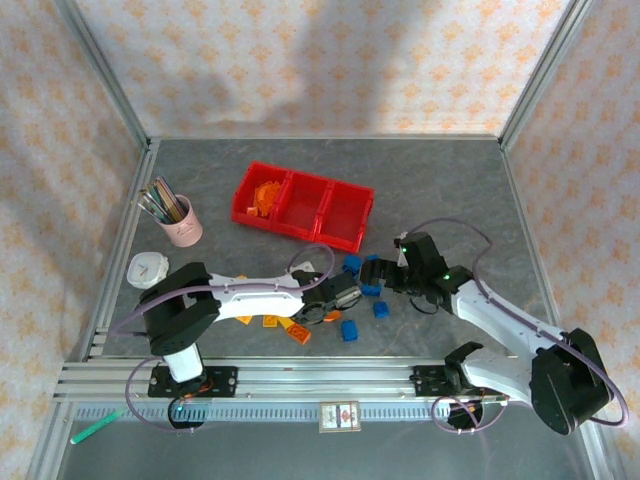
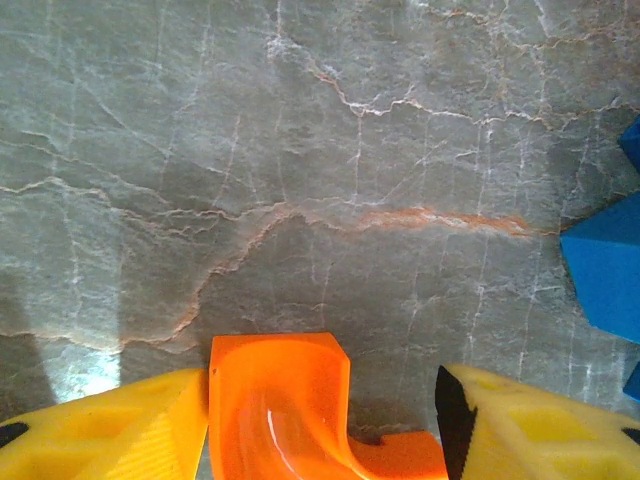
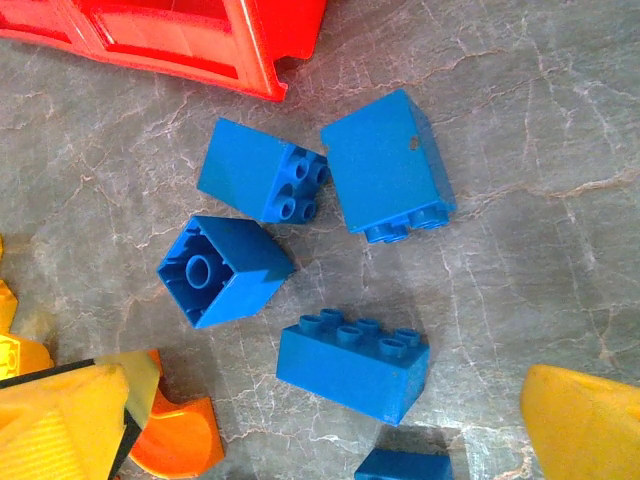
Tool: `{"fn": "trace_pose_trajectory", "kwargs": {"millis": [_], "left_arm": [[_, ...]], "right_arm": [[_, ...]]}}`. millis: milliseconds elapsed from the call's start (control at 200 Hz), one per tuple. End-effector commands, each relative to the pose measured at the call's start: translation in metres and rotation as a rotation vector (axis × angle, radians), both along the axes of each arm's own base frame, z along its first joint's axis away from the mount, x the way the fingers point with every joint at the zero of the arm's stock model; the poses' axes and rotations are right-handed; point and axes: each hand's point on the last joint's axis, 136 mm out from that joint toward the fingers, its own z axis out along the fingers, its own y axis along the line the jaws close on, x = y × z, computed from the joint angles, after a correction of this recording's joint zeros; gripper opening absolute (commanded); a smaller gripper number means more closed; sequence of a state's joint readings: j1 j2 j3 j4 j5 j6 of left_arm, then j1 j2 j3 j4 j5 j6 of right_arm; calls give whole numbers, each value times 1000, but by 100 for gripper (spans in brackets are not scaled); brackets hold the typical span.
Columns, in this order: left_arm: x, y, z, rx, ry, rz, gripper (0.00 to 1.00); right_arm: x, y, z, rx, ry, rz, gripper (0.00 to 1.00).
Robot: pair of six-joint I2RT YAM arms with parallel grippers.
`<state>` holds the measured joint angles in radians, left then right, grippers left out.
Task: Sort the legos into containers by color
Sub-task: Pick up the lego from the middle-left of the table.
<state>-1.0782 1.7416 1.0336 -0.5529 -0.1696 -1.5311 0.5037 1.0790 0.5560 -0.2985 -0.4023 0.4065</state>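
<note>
Orange pick underway: left claw (image 2: 320, 425) released, straddling orange arch (image 2: 280, 395) in front of containers (image 1: 300, 229). Next: clench, lift to orange-holding bin (image 1: 245, 212). Right claw (image 3: 320, 425) released.

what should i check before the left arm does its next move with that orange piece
1. Is the left tool straddling the orange arch piece? Ok.
2. Is the grip firm? Cannot tell; the fingers are on either side of the piece.
3. Is the target known? Ok; the left compartment of the red tray already holds orange pieces.
4. Is the right tool out of the way? Cannot tell; it hovers open over the blue bricks, near the left tool.
5. Is the lift path to the tray free? Cannot tell.
</note>
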Motion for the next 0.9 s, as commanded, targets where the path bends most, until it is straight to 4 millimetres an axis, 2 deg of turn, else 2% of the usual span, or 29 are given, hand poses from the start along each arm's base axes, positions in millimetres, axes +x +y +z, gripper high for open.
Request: {"fn": "trace_pose_trajectory", "kwargs": {"millis": [0,175,365,581,736,896], "left_arm": [[3,9,-2,52,-8,40,60],[5,4,-8,49,-2,30,53],[6,9,-11,79,3,23,43],[9,13,-9,82,-6,27,39],[16,15,4,86,-36,21,37],[27,23,31,101,-87,17,37]], "right_arm": [[-2,2,-3,13,0,26,100],[-2,4,-4,18,2,35,100],[-3,5,-5,21,5,42,100],[-2,7,-5,27,5,50,100],[0,7,-2,27,0,50,100],[4,10,7,38,-16,48,100]]}}
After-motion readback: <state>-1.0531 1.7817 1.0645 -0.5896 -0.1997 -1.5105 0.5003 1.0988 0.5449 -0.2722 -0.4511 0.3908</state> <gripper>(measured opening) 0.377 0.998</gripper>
